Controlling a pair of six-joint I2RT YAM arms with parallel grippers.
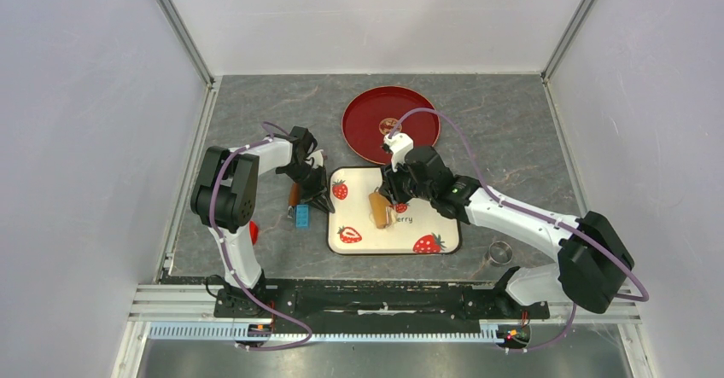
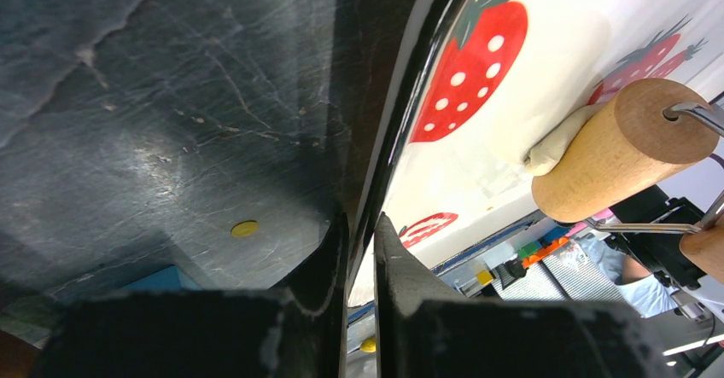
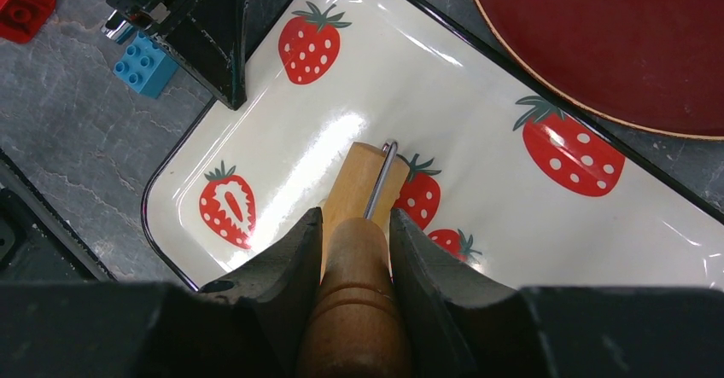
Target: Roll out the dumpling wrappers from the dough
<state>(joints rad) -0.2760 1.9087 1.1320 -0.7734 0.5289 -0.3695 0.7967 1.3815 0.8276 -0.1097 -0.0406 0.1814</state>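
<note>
- Dough (image 2: pixel 553 146) shows as a small pale lump pinched under one end of the roller (image 2: pixel 627 148), beyond the tips of the left jaws and off to their right. From the right jaws it is hidden beneath the barrel straight ahead.
- Right jaws are clamped on the roller's wooden handle, which runs back between the fingers (image 3: pixel 290 258). The barrel rests on the strawberry tray (image 3: pixel 512 216) just ahead of the tips.
- Left jaws are pinched nearly shut on the tray's black rim, one finger on the tabletop (image 3: pixel 77 139) side and one over the tray's floor.
- I judge the step in hand to be flattening the lump. I would press down evenly and work the barrel away from the right jaws and back in short strokes. The barrel needs to stay level, since the dough peeps out at one end and could bunch there rather than thin.
- The left clamp matters, because without it the tray may slide under the push.
- Soft dough may cling to the wood and wrap round the barrel, so I would go lightly.
- The tray holds the roller and the dough, and I see no dumpling wrappers cut on it.
- The red plate (image 3: pixel 615 37) lies beyond the right jaws and to their right. It shows only its gold emblem in the top view.
</note>
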